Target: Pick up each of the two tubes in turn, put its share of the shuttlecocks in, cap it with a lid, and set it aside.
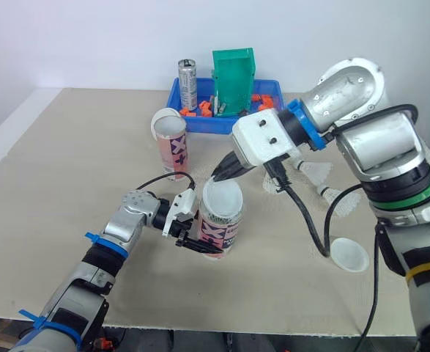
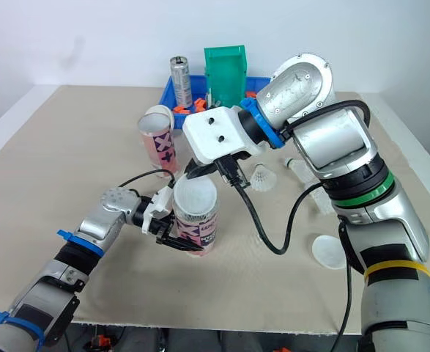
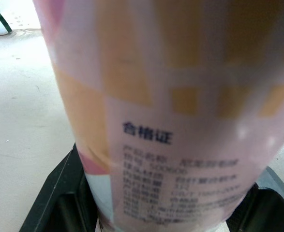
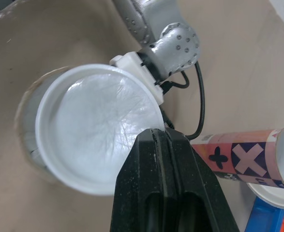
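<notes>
A pink patterned tube (image 1: 220, 229) stands upright at mid-table, with my left gripper (image 1: 189, 229) shut on its lower half; the black fingers (image 3: 59, 198) press both sides of its label (image 3: 180, 121). On the tube's top sits a white lid (image 1: 222, 198). My right gripper (image 4: 157, 133) reaches down from the right, shut on that lid's (image 4: 96, 128) rim. The second tube (image 1: 174, 150) stands behind at the left with a white lid (image 1: 167, 121) on the table behind it. Three loose shuttlecocks (image 1: 319, 172) lie to the right.
A spare white lid (image 1: 349, 255) lies near the table's front right. Along the back edge a blue bin (image 1: 225, 121) holds a green container (image 1: 234, 81), a metal can (image 1: 188, 84) and orange parts. My right arm's black cable (image 1: 313, 227) hangs over the table.
</notes>
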